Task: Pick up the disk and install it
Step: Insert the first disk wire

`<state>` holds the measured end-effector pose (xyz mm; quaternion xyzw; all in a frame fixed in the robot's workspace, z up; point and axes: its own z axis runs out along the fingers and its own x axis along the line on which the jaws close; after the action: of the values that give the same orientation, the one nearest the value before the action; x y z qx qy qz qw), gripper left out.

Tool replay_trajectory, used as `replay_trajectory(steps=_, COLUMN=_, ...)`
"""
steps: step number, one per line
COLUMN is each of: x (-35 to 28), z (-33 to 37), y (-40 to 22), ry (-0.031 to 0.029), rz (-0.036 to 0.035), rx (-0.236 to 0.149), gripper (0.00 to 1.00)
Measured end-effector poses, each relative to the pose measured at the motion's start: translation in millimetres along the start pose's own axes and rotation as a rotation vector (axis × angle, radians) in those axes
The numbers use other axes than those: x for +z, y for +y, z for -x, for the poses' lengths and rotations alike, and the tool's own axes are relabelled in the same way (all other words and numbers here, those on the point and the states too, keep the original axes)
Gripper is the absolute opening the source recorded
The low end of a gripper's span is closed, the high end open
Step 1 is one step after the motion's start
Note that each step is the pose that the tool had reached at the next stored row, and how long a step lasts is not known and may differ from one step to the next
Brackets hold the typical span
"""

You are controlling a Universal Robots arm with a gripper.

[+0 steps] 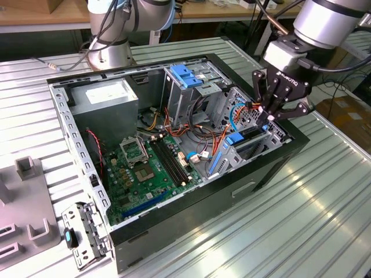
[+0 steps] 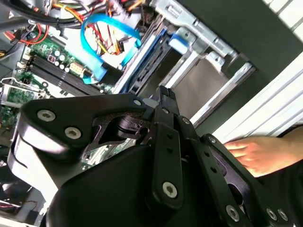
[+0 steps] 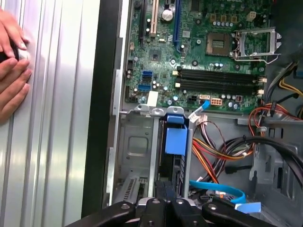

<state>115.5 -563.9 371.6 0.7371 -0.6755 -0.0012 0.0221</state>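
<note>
The black three-link robot gripper [image 1: 270, 113] hangs over the black tower computer case [image 1: 272, 168], which lies open on the ribbed silver metal table [image 1: 301, 231]. Taking the case as a dial in the exterior view, the gripper is at about two o'clock. Its fingers are drawn tight together, and I see nothing between them in either wrist view.

The disk [image 1: 235, 139], a dark metal hard drive in a thin blue plastic carrier frame, stands on edge in the silver sheet-metal drive bay [image 3: 137, 142] at about three o'clock of the case. The closed fingertips are right at its upper edge. Whether they touch it I cannot tell.

The grey drive cage with the blue handle [image 1: 188, 75] is at twelve o'clock, and the grey power supply box [image 1: 107, 95] is at ten. A person's hand [image 3: 12, 71] rests on the table just outside the case wall.

This looks like the seating stage, with the disk in its slot and perhaps not fully home. To do it well, the push should go straight along the bay rails and be centred on the carrier's edge so the frame does not cock and jam. The flat blue data cable [image 2: 94, 42] and the orange wires near the bay should stay clear of the fingers. The force should be gentle and steady, because the green motherboard [image 1: 145, 168] lies close by.
</note>
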Motion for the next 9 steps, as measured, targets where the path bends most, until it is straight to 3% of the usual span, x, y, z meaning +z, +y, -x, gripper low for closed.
replay_trajectory(steps=4, x=-0.5, z=-0.9, y=-11.6, ry=0.0003, rz=0.0007, rx=-0.019, gripper=0.11)
replay_trajectory(steps=9, x=-2.6, z=-1.3, y=-14.8, ry=0.0009, rz=0.0021, rx=-0.118, gripper=0.11)
